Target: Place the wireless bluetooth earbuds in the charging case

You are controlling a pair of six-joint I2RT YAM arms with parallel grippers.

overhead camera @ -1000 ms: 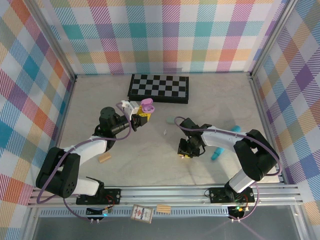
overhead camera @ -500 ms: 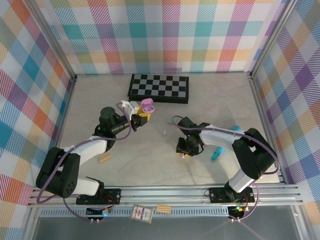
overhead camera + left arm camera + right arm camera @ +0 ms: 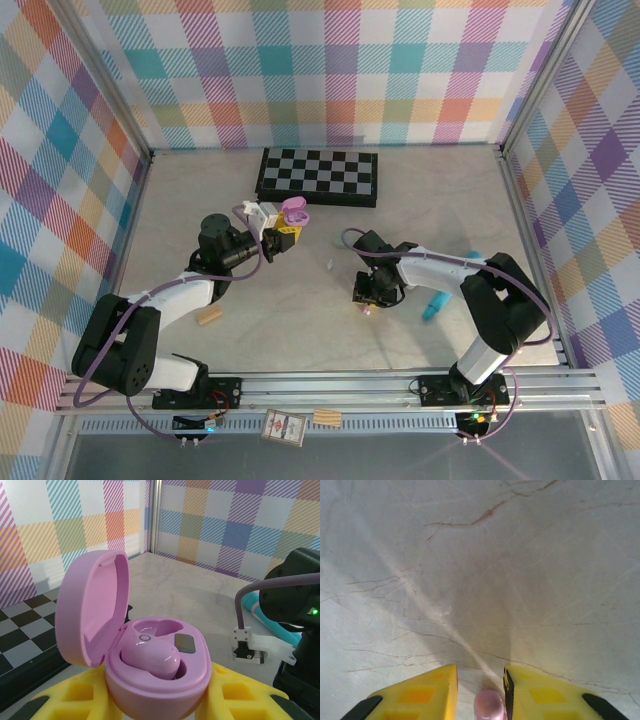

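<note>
My left gripper (image 3: 283, 232) is shut on the pink charging case (image 3: 157, 680), held up with its lid (image 3: 90, 610) open. One pink earbud (image 3: 150, 657) sits in the case's near socket; the socket behind it is empty. From above, the case (image 3: 295, 210) is left of centre. My right gripper (image 3: 368, 303) points down at the table. In the right wrist view a second pink earbud (image 3: 489, 706) lies on the marble between my right gripper's (image 3: 480, 690) yellow fingers. It is close to the right finger, with a gap to the left one. A tiny whitish scrap (image 3: 330, 264) lies between the arms.
A checkerboard (image 3: 318, 176) lies at the back of the table. A teal stick (image 3: 436, 305) lies right of my right gripper, partly hidden by the right arm. A tan block (image 3: 209, 316) rests near the left arm. A small pale object (image 3: 340, 240) sits mid-table.
My right gripper has edged slightly left over the table. The left arm and the case have not moved.
</note>
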